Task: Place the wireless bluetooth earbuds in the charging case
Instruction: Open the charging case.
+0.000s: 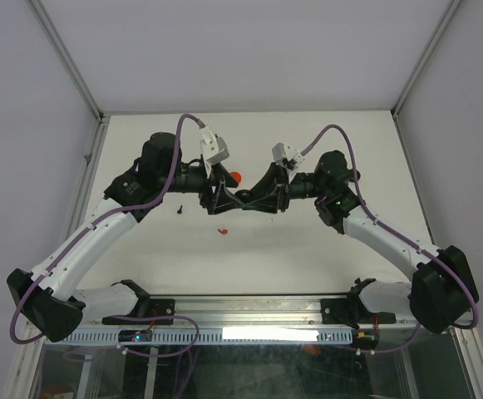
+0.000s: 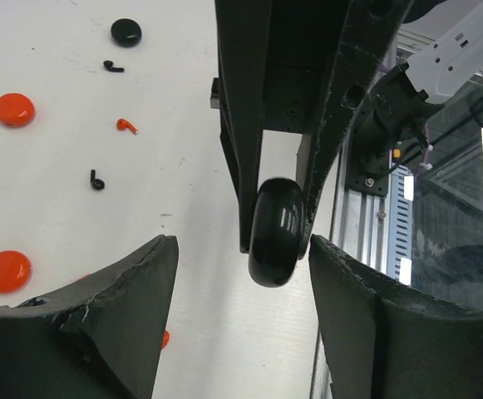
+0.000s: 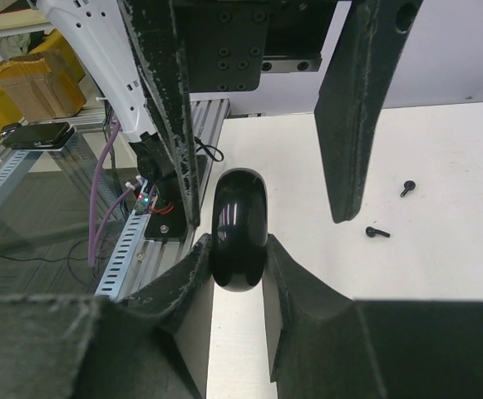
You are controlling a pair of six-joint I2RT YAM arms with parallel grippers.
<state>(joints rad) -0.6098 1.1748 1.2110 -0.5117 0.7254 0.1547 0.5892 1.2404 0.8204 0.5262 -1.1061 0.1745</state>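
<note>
Step in hand: as I judge it, a hand-over of the black charging case in mid-air between the two arms, above the tabletop.
Right gripper: narrow, clamped on the case, with one finger on each broad face. The case stands on edge between them.
Left gripper: wide and holding nothing. Its fingers straddle the case from the opposite side, one close beside it and the other clearly apart.
Case: its lid looks closed, and no seam or hinge is clear enough to tell which way it faces.
Earbuds: none are in the case. Black ones and a red earbud lie loose on the tabletop below and to the side of the left gripper, among the red discs and a black disc.
Doing it well: keep the right gripper's squeeze steady. Draw the left gripper straight back along its own axis, jaws wide, so that neither finger brushes the case.
Handling: the shell is glossy and rounded, so a side nudge would probably swivel it in the grip.
Next need: the lid must be opened before any earbud goes in. Hold the case low and level for that.
Risk: a knock here could drop the case onto the loose pieces below.
</note>
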